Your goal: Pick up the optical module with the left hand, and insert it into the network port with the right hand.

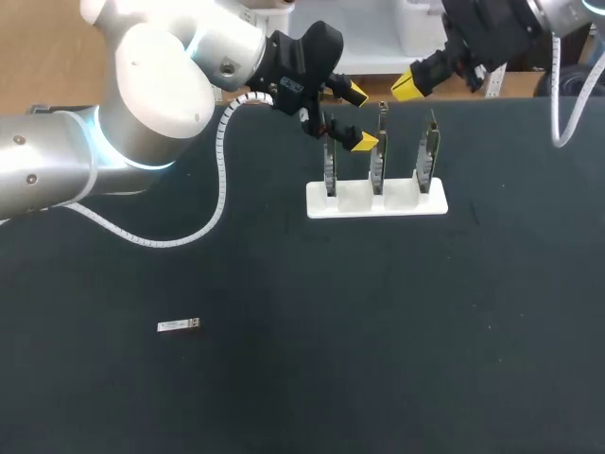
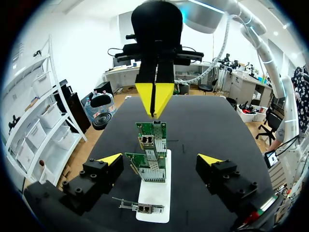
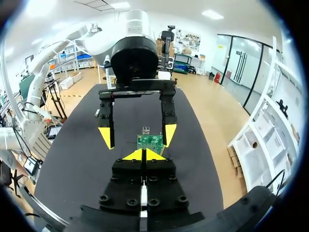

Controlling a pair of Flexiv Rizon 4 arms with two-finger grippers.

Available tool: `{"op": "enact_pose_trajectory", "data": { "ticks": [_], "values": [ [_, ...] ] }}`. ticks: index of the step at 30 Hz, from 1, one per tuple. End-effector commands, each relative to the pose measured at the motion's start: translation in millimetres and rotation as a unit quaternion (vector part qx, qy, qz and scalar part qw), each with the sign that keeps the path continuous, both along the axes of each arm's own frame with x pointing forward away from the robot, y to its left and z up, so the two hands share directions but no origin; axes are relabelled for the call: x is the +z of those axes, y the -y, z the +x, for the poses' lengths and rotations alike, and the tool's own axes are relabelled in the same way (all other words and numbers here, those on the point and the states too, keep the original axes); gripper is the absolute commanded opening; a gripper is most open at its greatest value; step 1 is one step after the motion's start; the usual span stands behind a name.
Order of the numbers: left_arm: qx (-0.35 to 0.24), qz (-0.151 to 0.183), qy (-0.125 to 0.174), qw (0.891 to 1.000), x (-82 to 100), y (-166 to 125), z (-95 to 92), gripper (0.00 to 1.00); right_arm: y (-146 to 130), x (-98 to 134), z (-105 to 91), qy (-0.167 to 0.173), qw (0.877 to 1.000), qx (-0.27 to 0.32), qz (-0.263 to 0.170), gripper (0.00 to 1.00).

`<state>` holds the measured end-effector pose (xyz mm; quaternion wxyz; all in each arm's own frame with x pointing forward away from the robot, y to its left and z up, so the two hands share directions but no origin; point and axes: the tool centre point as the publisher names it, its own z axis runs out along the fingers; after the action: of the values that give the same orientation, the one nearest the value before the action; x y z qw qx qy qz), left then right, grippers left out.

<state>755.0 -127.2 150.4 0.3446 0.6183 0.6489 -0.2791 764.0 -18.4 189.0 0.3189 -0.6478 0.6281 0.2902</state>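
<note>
This is a robot lab. You can tell from the big black table (image 1: 397, 340) with two robot arms hanging over it. On the table is a white stand (image 1: 376, 201) with three green computer cards (image 2: 150, 169) stuck upright in a row. The left arm (image 1: 156, 90), fat and white, comes in from the left of the stand. The right arm (image 1: 562, 9) comes in from behind the stand, on its right. A small optical module (image 1: 179, 325) lies flat, well in front of the stand and to its left.

Dark table (image 1: 378, 331), white stand (image 1: 376, 200) with three upright cards (image 1: 378, 156) just ahead of the left pincer (image 1: 360, 117), small silver module (image 1: 179, 325) lying flat, well apart from it.
</note>
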Motion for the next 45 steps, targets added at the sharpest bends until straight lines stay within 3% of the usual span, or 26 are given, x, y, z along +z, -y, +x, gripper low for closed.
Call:
{"op": "enact_pose_trajectory", "data": {
  "ticks": [1,24,45],
  "values": [
    [-0.001,0.002,-0.002,1.0,0.5,0.9,1.6,1.0,-2.5,2.5,4.6,0.002,1.0,0.007,0.002,0.0],
    [-0.001,0.002,-0.002,1.0,0.5,0.9,1.6,1.0,-22.1,-7.7,11.3,-0.009,1.0,0.026,0.004,0.0],
    [-0.001,0.002,-0.002,1.0,0.5,0.9,1.6,1.0,-18.6,-19.5,10.4,-0.027,0.999,0.018,0.003,0.0]
  ]
}}
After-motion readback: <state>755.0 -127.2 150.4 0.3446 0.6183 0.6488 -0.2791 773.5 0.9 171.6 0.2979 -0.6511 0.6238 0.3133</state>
